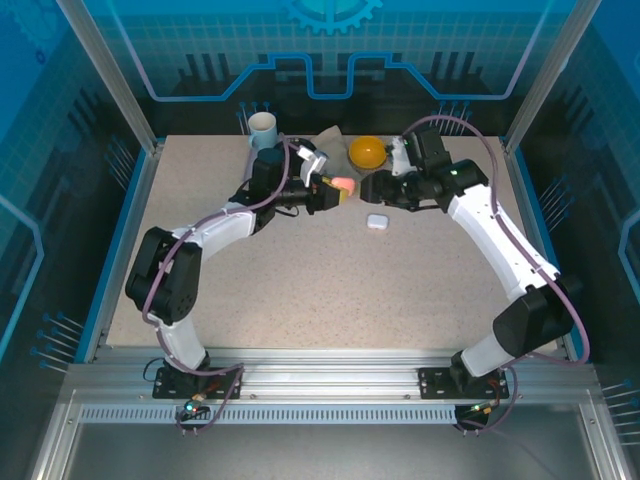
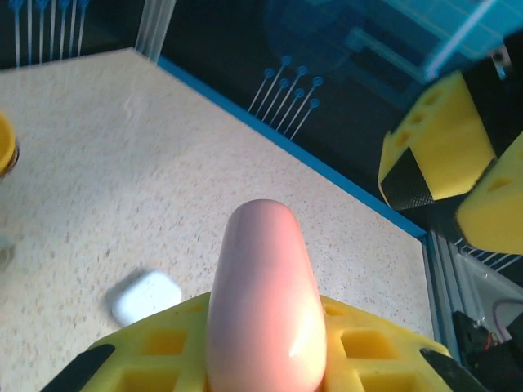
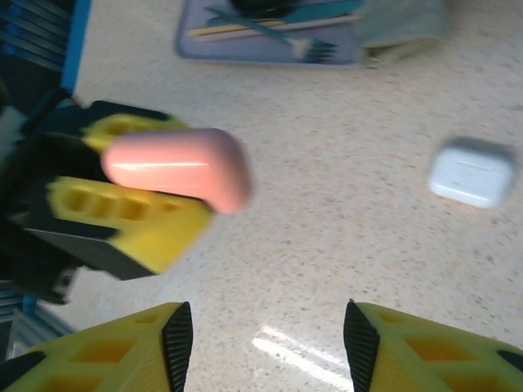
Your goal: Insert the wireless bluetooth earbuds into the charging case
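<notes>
The left gripper (image 1: 333, 191) is clamped on a salmon-pink charging case (image 2: 265, 302), the case's lower end hidden between the yellow pads; right gripper (image 3: 265, 343) jaws stand apart, facing it just ahead; white case (image 3: 472, 173) lies on the table (image 1: 300, 290) below, off to the side; contents of both cases cannot be made out.

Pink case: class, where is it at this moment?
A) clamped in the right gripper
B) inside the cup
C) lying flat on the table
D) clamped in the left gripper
D: the left gripper is shut on the pink case, which sticks out past its yellow fingers, while the right gripper stands open with nothing in it.
</notes>
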